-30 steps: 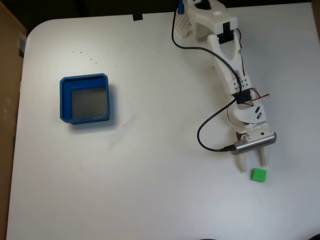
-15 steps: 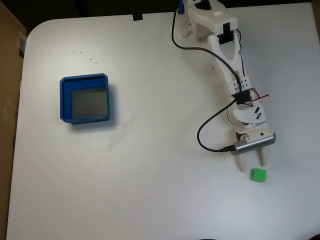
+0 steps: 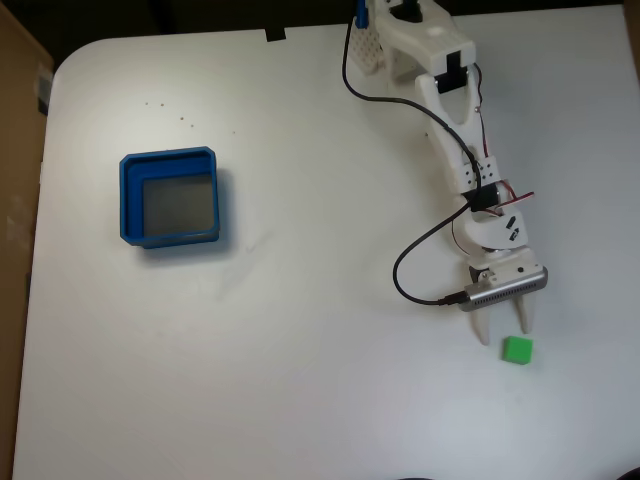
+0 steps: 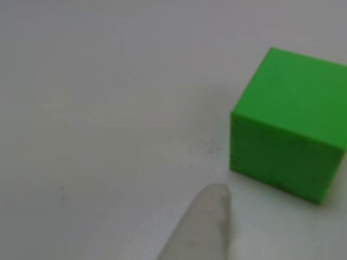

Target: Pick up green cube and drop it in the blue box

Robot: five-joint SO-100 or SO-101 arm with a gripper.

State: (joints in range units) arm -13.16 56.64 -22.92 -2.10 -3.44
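The blue box [image 3: 173, 198] is sitting far over on the left of the white worktop [image 3: 300, 380] in the fixed view, square and shallow, thick blue walls around a grey bottom. Well apart from it, the white arm [image 3: 455, 130] is stretching from its base at the top edge down and to the right, nearly straight, a black cable [image 3: 410, 262] looping off its side and a grey camera bar [image 3: 503, 287] lying across the wrist. The hand [image 3: 502, 325] is pointing down the picture, its two pale fingers spread apart and holding nothing. The green cube [image 3: 517, 349] is resting on the worktop just below the fingertips, nearer the right-hand finger, with a sliver of white showing between them.

The other view is bringing what the fixed one cannot: the cube [image 4: 290, 125] close up, bright green, plain-faced, sharp-edged, its top lighter than its shaded front, and one blurred pale fingertip [image 4: 203, 227] poking up from the bottom edge, just left of the cube and not touching it.
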